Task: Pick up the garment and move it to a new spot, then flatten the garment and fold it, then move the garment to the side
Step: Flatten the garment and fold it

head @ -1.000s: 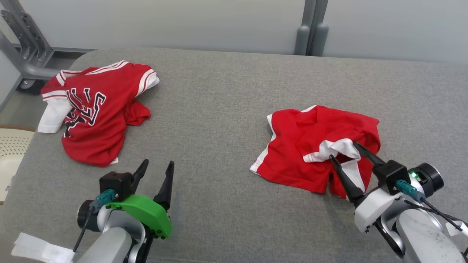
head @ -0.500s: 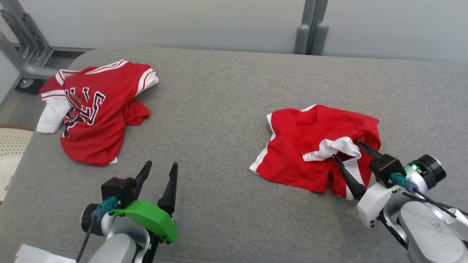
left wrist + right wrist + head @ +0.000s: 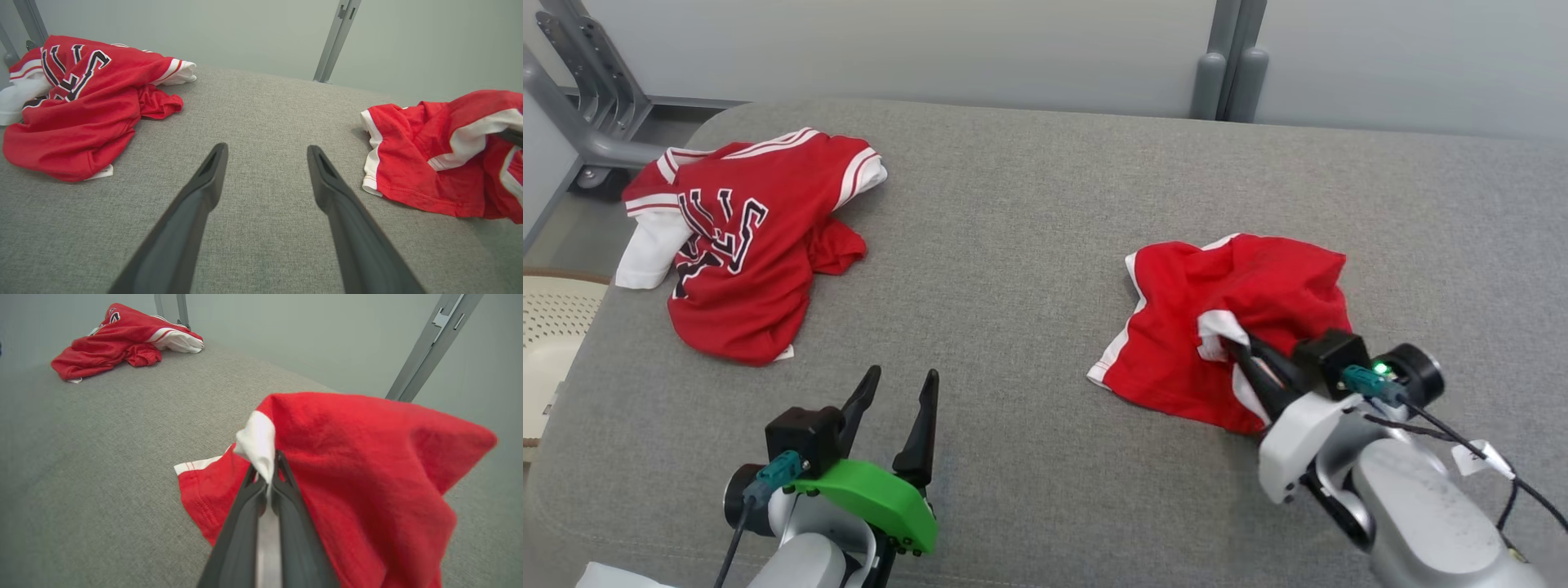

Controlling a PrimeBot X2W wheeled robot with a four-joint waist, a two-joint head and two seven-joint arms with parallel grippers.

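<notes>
The right tool [image 3: 1240,349] is pinched tight on a white-trimmed fold of the red shorts [image 3: 1258,282], which lie bunched on the right side of the grey worktop [image 3: 1013,245], cloth peaking at its fingertips. The left tool [image 3: 903,377] hovers spread wide over bare worktop, well apart from the shorts. A red jersey [image 3: 743,269] lies at the far left.

Crumpled red jersey [image 3: 743,261] on the grey surface to my left. It carries large black block letters [image 3: 716,237] edged in white, roughly upright to my head camera. Folds break up the word: I make out an S and two L-like strokes, the rest unreadable.
</notes>
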